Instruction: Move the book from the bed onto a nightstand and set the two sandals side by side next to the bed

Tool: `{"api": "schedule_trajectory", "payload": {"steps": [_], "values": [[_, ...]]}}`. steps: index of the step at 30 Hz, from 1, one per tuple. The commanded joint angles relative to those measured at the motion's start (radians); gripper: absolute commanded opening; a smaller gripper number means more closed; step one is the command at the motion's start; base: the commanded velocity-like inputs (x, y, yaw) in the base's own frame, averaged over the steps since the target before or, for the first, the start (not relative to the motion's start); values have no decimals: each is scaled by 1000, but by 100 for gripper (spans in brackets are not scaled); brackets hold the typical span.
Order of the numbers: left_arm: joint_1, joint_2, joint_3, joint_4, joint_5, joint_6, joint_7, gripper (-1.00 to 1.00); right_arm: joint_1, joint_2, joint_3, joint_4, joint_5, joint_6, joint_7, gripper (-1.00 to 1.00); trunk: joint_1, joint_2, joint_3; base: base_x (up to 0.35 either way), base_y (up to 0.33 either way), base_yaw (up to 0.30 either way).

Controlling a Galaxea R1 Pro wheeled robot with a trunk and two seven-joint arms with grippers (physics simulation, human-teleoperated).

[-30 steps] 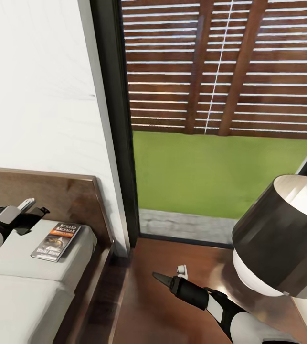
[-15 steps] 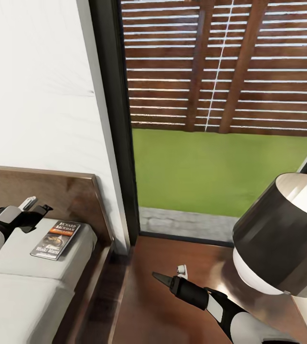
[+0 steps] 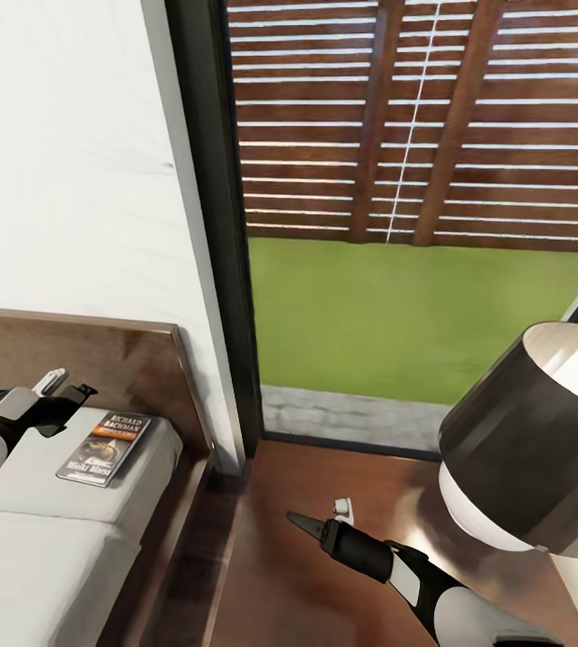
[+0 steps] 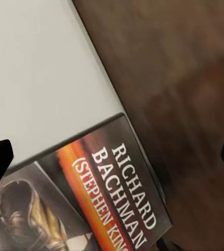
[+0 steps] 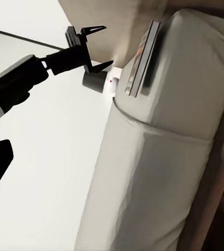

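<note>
Two claws, both spread and holding nothing: left claw [image 3: 62, 388] hovers just beside the book [image 3: 103, 447] on the bed [image 3: 46, 539]; right claw [image 3: 320, 516] over the nightstand [image 3: 280, 593]

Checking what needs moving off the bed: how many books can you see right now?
1. The book lies flat on the bed, near the headboard, just ahead of the open left gripper. Others may be out of frame.

Left end effector [image 3: 66, 385] open, arm extended forward, right end effector [image 3: 323, 518] open, held low
</note>
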Motion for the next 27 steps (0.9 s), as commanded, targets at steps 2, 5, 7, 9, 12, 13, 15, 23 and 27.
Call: {"api": "schedule_trajectory", "payload": {"steps": [2,5,7,9,12,13,15,23,27], "values": [[0,1,0,-2,11,4,8,100,0,0,-3,0,0,10,3,100,0,0,-3,0,0,0],[0,2,0,-2,11,0,8,100,0,0,-3,0,0,10,3,100,0,0,-6,0,0,0],[0,3,0,-2,11,-3,8,100,0,0,-3,0,0,10,3,100,0,0,-8,0,0,0],[0,3,0,-2,11,-4,8,100,0,0,-3,0,0,10,3,100,0,0,-10,0,0,0],[0,4,0,-2,11,-6,8,100,0,0,-3,0,0,10,3,100,0,0,-13,0,0,0],[0,4,0,-2,11,-6,8,100,0,0,-3,0,0,10,3,100,0,0,-14,0,0,0],[0,4,0,-2,12,-7,8,100,0,0,-3,0,0,10,3,100,0,0,-16,0,0,0],[0,5,0,-2,12,-7,8,100,0,0,-3,0,0,10,3,100,0,0,-25,0,0,0],[0,6,1,-2,12,-7,8,100,0,0,-3,0,0,10,3,100,0,0,-29,0,0,0]]}}
